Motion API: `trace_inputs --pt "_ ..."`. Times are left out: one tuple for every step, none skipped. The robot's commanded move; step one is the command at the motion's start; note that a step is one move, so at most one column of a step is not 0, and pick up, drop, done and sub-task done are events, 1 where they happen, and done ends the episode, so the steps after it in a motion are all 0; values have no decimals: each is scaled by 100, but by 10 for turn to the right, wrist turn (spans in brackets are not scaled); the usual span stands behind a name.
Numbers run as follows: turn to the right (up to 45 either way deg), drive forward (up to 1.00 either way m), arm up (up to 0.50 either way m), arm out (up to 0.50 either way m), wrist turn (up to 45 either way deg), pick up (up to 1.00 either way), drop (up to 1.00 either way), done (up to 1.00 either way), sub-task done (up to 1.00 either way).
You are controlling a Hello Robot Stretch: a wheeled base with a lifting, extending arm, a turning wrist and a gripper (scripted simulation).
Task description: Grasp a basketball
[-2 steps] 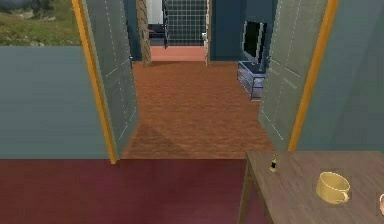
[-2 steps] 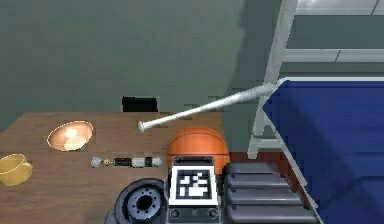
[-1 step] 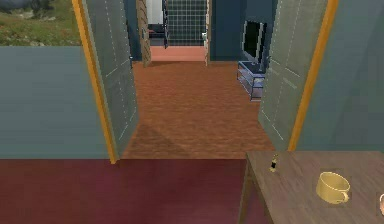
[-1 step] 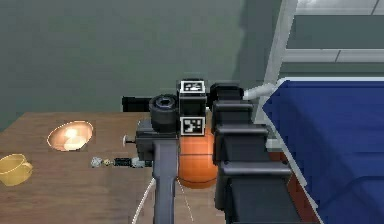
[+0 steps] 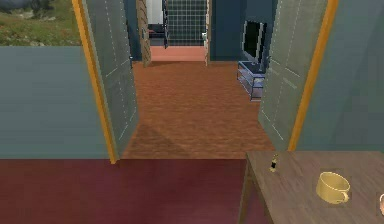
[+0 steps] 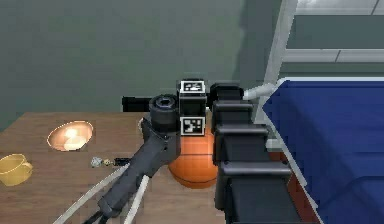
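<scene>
An orange basketball [image 6: 197,163] shows in the arm side view, low in the middle, on the wooden table [image 6: 40,190], left of the blue bed [image 6: 335,130]. The dark arm bar [image 6: 240,150] partly hides its right side. My gripper [image 6: 135,178] has its dark body left of the two white marker squares, and its thin grey fingers [image 6: 150,165] run down and left over the tabletop, right beside the ball. I cannot tell whether it touches the ball or holds anything.
On the table lie a pale round dish [image 6: 70,135], a yellow mug [image 6: 12,168] and small bits [image 6: 100,160]. Ahead, the table corner [image 5: 300,195] carries the mug [image 5: 333,186] and a small bottle [image 5: 272,160]. An orange-framed doorway [image 5: 195,90] opens onto a brick-coloured floor, with a TV [image 5: 255,42] beyond.
</scene>
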Motion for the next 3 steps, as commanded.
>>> trace_inputs --pt "0 0 0 0 450 0 0 0 0" --pt "0 0 0 0 450 0 0 0 0" --pt "0 0 0 0 450 0 0 0 0"
